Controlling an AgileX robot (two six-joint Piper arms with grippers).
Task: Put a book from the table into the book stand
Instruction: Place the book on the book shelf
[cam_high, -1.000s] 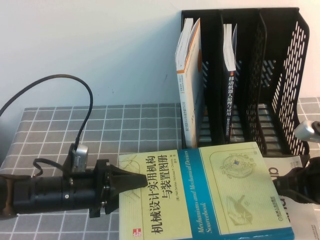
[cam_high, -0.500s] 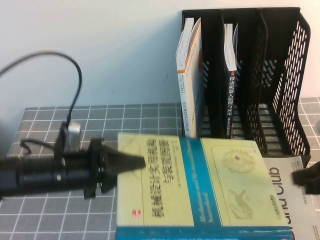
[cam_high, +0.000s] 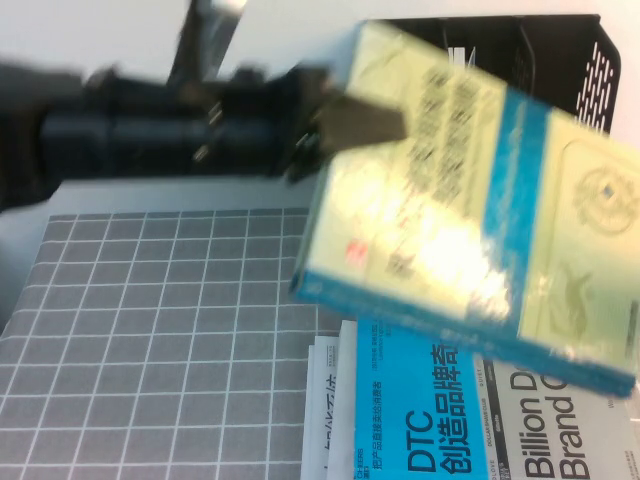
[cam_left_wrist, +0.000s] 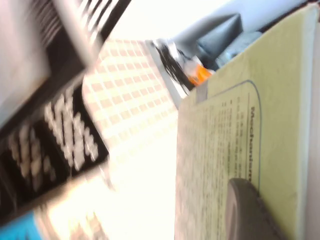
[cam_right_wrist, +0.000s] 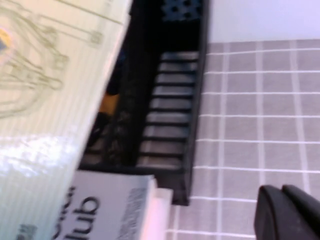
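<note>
Grey cloth with a white grid of squares covers the bench (cam_high: 160, 320), and a pale wall stands behind it. Above the bench, clear of the surface, the book (cam_high: 480, 200) hangs in the air, tilted so that its near blue edge drops toward the robot's right; its pale yellow-green cover and blue spine band with Chinese lettering face upward. The left gripper (cam_high: 365, 120) holds the book at its upper left edge, the jaws clamped over that edge, with the dark arm reaching in from the left of the high view. In the left wrist view one grey finger (cam_left_wrist: 250, 210) presses flat on the cover of the book (cam_left_wrist: 225, 140).

Behind the raised book stands the book stand (cam_high: 570, 60), black with slotted side walls, mostly hidden by the cover; the book is in front of it and not in any slot. The right wrist view shows the book stand (cam_right_wrist: 170, 115) resting on the gridded cloth, with the book (cam_right_wrist: 45, 100) overlapping its near side.

Under the lifted book, flat on the bench, lies the cyan-and-grey book (cam_high: 470, 420) printed "DTC" and "Billion", with a white book (cam_high: 330, 420) partly beneath it.

The right gripper (cam_right_wrist: 287, 212) shows only in its own wrist view, well above the cloth beside the stand, apart from the book; its dark jaws are pressed together and hold nothing.
</note>
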